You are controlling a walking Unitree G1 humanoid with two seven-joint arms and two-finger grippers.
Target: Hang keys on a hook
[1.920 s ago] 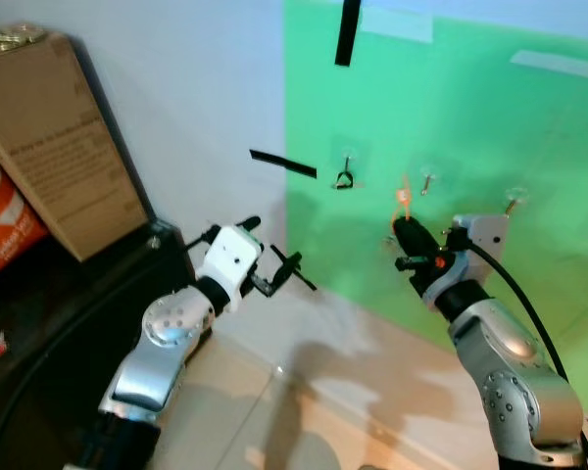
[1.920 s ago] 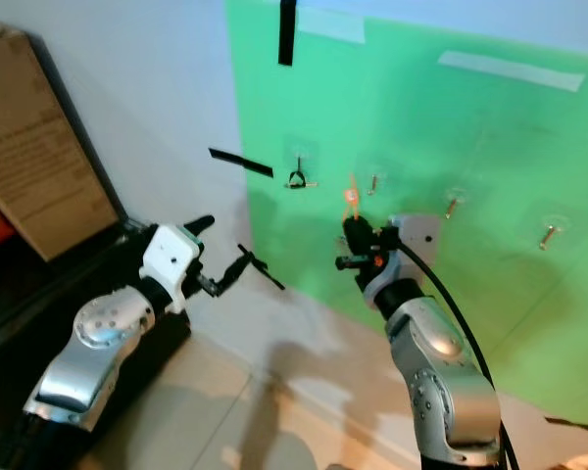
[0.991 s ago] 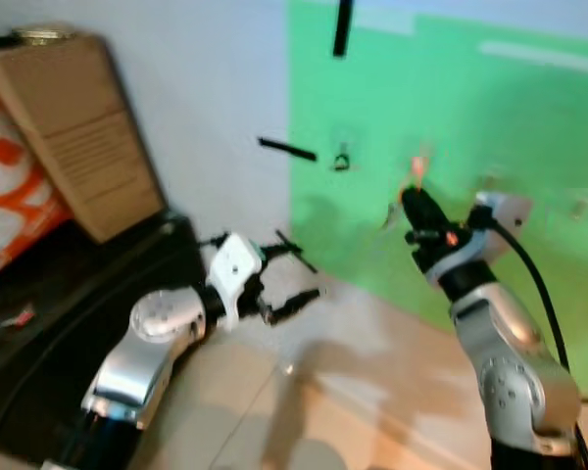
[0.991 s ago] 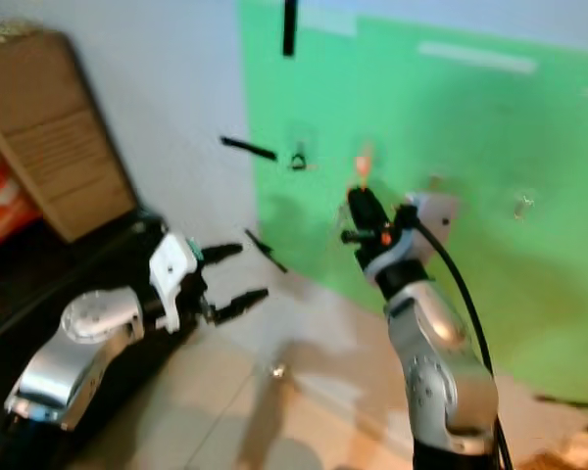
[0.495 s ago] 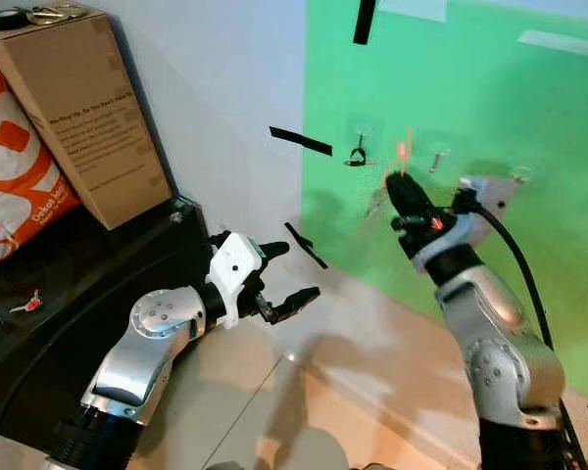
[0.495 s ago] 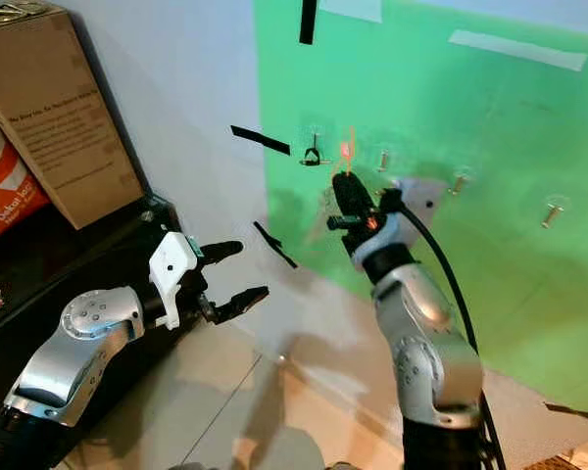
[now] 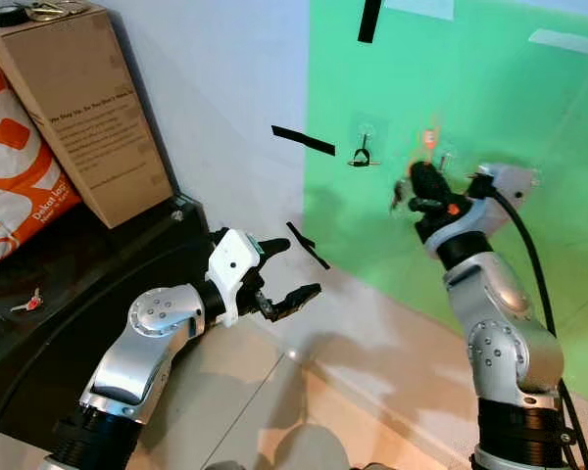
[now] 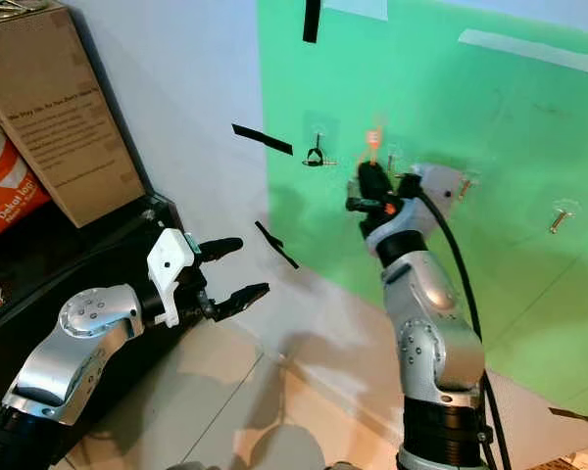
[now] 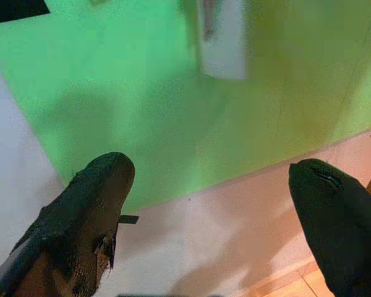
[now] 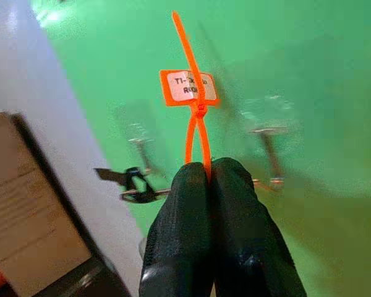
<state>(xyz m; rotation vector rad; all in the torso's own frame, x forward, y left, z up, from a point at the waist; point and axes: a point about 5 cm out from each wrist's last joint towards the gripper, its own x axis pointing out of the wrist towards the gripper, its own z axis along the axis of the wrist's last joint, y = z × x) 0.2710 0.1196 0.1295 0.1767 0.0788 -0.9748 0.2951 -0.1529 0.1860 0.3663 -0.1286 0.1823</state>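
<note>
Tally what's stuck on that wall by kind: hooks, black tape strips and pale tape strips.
Hooks: 4
Black tape strips: 4
Pale tape strips: 2
Total: 10

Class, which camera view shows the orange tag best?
The right wrist view: the orange tag, with its printed label, stands sharp above the right end effector pinching its loop. Both eye views show it as a small blurred orange fleck near the hooks.
</note>
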